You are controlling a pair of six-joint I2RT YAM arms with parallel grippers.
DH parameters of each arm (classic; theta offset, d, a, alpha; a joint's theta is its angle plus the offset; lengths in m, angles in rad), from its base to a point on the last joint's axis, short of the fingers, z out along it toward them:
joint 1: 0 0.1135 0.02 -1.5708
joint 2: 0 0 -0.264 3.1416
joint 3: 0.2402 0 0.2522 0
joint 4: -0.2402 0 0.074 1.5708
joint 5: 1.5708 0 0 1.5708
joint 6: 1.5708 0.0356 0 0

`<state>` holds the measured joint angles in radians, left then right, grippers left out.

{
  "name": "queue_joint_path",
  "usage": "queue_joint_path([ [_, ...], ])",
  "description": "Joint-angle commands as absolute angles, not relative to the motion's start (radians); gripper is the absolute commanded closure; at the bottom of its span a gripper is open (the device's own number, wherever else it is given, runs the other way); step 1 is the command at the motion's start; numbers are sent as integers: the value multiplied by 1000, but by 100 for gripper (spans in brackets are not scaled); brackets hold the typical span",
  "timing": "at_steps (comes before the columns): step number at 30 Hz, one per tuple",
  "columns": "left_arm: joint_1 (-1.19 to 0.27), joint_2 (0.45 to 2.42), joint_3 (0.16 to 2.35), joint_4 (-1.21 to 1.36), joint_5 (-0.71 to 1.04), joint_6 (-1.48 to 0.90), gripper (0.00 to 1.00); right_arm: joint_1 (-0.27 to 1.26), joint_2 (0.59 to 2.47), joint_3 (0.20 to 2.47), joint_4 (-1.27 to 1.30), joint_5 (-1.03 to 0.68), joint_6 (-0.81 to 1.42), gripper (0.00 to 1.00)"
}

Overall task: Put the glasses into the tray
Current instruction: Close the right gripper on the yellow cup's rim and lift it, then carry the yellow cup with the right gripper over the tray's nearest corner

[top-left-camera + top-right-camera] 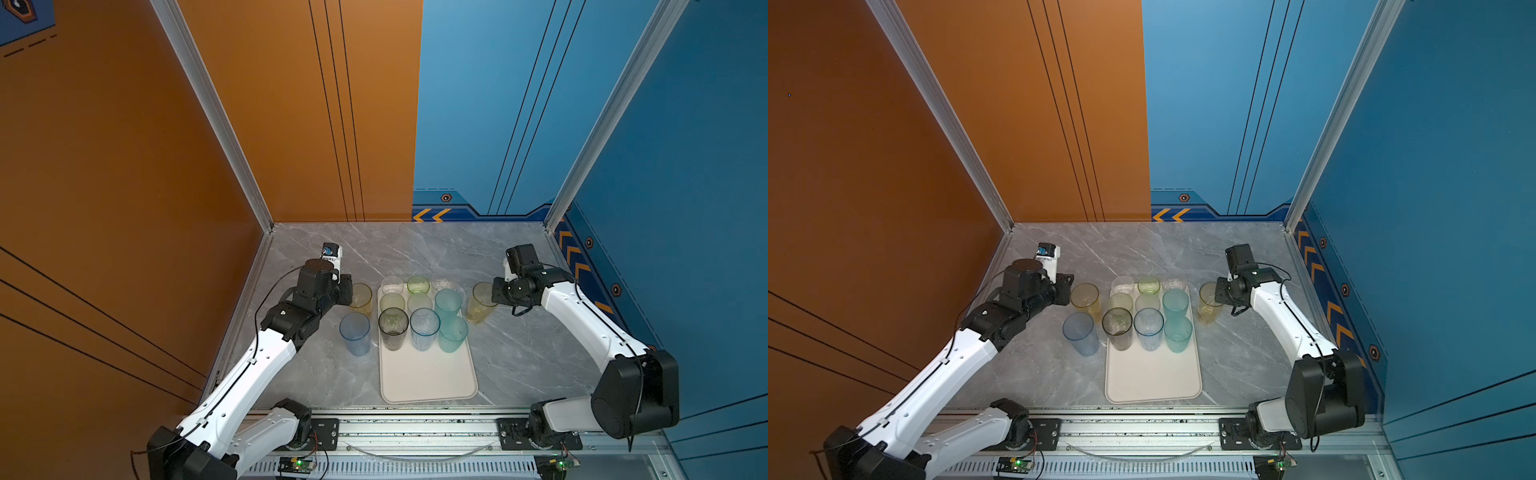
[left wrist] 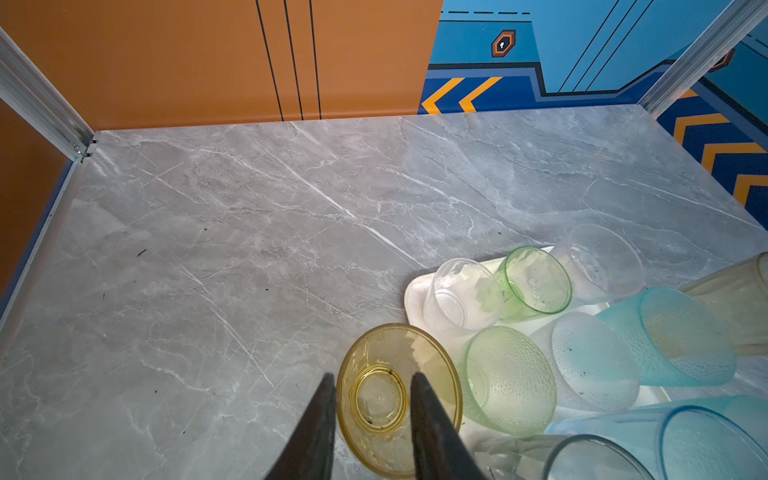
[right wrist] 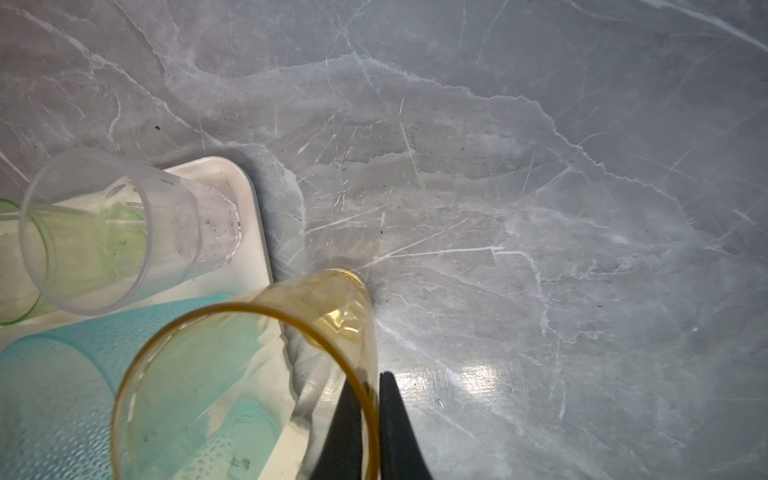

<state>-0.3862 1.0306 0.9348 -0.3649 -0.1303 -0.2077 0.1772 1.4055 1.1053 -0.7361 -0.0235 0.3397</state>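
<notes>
Top views both show a grey, white-veined marble worktop (image 1: 415,249) closed in by an orange wall (image 1: 124,187) along its left edge, a blue wall (image 1: 685,187) along its right edge and a back panel (image 1: 415,124) split orange and blue. Orange chevrons (image 1: 573,253) run low on the blue side. Aluminium posts (image 1: 216,120) rise from the two far corners, and a metal rail (image 1: 415,428) carrying both arm bases lies along the front edge. The cream tray (image 1: 428,382) lies lengthwise mid-worktop, its bare near end close to the front edge. Nine of the glasses (image 1: 419,302) stand upright in three rows on its far half. Three more stand on the stone: a light blue glass (image 1: 354,338) and a short yellow glass (image 1: 360,297) between the tray and the left edge, and a tall yellow glass (image 1: 482,305) just beside the tray toward the right edge. In the left wrist view the left end effector (image 2: 372,376) is released, one finger outside the short yellow glass's rim and one over its mouth. In the right wrist view the right end effector (image 3: 368,380) is clenched on the tall yellow glass's wall, one finger inside, one outside.
</notes>
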Motion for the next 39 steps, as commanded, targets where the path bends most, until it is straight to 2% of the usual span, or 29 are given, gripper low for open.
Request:
queue_joint_path([
  [1,-374,1034,923,-365,-112,-216,68,173,1407,1131,-778,-12,321,95],
  [6,-374,1044,928,-366,-101,-217,68,177,1382,1134,-798,17,305,100],
  [16,-376,1083,941,-367,-69,-229,69,186,1214,1130,-820,115,281,100],
  [28,-379,1124,965,-367,-59,-231,69,279,953,1201,-806,39,184,100],
  [33,-379,1129,977,-375,-55,-235,69,388,911,1244,-759,-75,129,100],
  [39,-380,1131,1015,-408,-76,-226,69,688,957,1310,-769,13,2,100],
])
